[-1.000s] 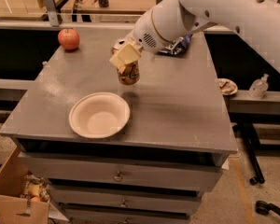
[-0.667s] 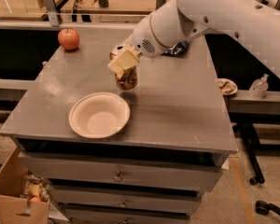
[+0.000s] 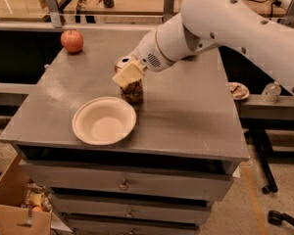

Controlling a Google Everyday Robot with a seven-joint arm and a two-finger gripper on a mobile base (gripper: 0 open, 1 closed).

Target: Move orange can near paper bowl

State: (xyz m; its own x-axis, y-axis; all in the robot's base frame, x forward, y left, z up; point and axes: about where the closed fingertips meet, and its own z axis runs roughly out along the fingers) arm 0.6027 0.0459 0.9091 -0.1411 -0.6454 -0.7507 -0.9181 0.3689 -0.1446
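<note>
White glossy arm (image 3: 225, 28) built from fat rounded sections, filling the upper right of frame. About 5 small dark round holes dotted over the big section. Thin dark seam ring near the wrist end, 1 patch of tiny perforations beside it. Gripper (image 3: 129, 76), left of frame centre, pale tan, blocky.

The gripper (image 3: 129, 78), clamped on the orange can (image 3: 133, 93), lowers it onto the grey table (image 3: 186, 111), now just beside the paper bowl's (image 3: 78, 122) far rim.
</note>
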